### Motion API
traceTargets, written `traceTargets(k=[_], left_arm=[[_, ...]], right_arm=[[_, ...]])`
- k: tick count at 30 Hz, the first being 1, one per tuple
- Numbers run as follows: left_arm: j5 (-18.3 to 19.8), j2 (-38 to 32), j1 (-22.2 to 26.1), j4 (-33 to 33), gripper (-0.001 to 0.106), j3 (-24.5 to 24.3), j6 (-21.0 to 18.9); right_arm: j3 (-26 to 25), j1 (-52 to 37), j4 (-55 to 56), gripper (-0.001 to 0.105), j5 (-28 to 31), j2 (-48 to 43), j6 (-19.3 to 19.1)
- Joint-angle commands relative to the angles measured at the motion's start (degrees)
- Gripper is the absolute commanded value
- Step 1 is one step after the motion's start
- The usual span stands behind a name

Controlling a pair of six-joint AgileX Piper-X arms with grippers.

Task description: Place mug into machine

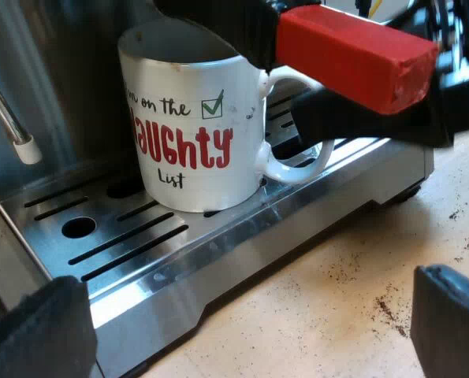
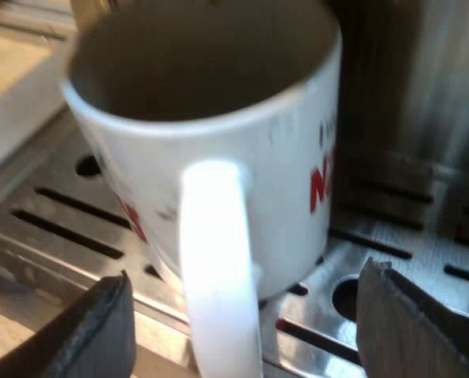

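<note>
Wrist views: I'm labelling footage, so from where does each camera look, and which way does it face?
Left wrist view: low before the espresso machine, facing the mug on the drip tray under the holder's red-ended handle; left gripper open.
Right wrist view: close at the mug's handle, facing the machine's steel front; right gripper open either side of it.
Shared: mug, drip tray.

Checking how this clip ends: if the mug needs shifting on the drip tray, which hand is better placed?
Right. The right hand is open with a finger on each side of the mug's handle; the mug stands on the drip tray. The left hand, also open, hangs apart over the table.
</note>
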Motion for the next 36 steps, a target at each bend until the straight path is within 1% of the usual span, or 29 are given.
traceTargets(k=[1,6,16,18,22,25,29,31,33,36], left_arm=[[-0.3,0.1,-0.2,-0.7,0.082,-0.1,-0.1],[-0.3,0.1,-0.2,-0.7,0.082,-0.1,-0.1],[-0.1,0.1,-0.2,-0.7,0.082,-0.1,-0.1],[-0.2,0.1,-0.2,-0.7,0.082,-0.1,-0.1],[-0.2,0.1,-0.2,-0.7,0.082,-0.1,-0.1],[-0.2,0.1,-0.2,-0.7,0.082,-0.1,-0.1],[-0.2,0.1,-0.2,-0.7,0.082,-0.1,-0.1],[-0.2,0.1,-0.2,-0.7,0.082,-0.1,-0.1],[-0.2,0.1,-0.2,-1.4,0.082,-0.1,-0.1],[-0.2,0.1,-0.2,-2.9,0.082,-0.9,-0.1]], right_arm=[[-0.2,0.1,-3.9,0.061,-0.2,1.4,-0.7],[-0.9,0.1,-13.3,0.061,-0.2,7.4,-1.3],[-9.7,-0.1,-12.1,0.061,0.1,13.7,-1.4],[-10.6,-0.1,-12.1,0.061,0.1,14.3,-1.4],[-10.7,-0.1,-12.1,0.061,1.0,14.4,-1.4],[-10.7,0.1,-7.9,0.061,1.0,12.9,-1.4],[-10.4,0.8,1.1,0.06,1.3,8.8,-1.2],[-9.4,0.9,3.4,0.056,1.3,6.2,-1.2],[-7.7,1.0,7.1,0.049,1.3,2.3,-1.2],[-5.4,1.3,12.5,0.045,1.3,-3.4,-0.4]])
